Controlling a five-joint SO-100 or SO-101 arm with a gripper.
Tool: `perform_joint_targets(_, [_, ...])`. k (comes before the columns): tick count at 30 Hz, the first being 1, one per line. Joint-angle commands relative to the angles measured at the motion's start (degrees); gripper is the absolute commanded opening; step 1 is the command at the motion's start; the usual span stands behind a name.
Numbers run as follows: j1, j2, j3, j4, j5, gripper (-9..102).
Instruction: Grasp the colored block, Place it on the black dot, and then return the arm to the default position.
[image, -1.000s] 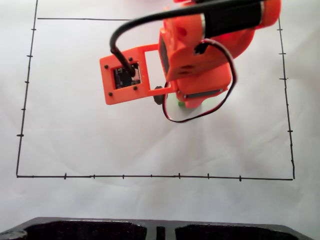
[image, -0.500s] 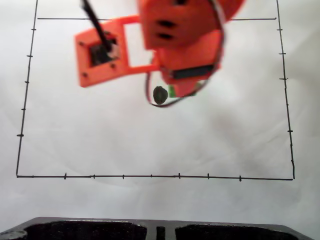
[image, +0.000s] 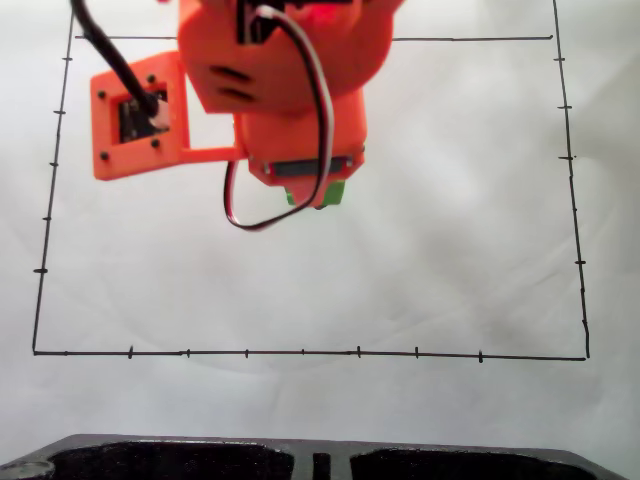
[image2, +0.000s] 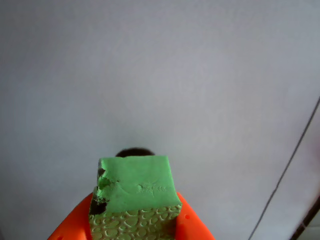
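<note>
Hobby test bench: white sheet with hand-inked border lines

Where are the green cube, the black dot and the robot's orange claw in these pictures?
green cube (image2: 136, 182): wrist view, its smooth top face.
black dot (image2: 134, 152): wrist view, sliver peeking past the cube's far edge.
gripper (image2: 132, 227): wrist view, between the orange fingers flanking the cube.

White sheet, perhaps black tray

In the wrist view the colored block sat between the gripper fingers, the black dot just behind it (mostly hidden), a border line toward the sheet's right edge.
</note>
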Motion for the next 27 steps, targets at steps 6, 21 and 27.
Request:
perform_joint_targets(6, [-0.9, -2.8, -1.1, -2.4, 0.5, 16])
perform_joint_targets(21, [-0.4, -0.6, -1.1, 2.1, -1.8, 38])
perform_joint_targets(27, [1.3, 7.0, -1.1, 7.6, -3.7, 59])
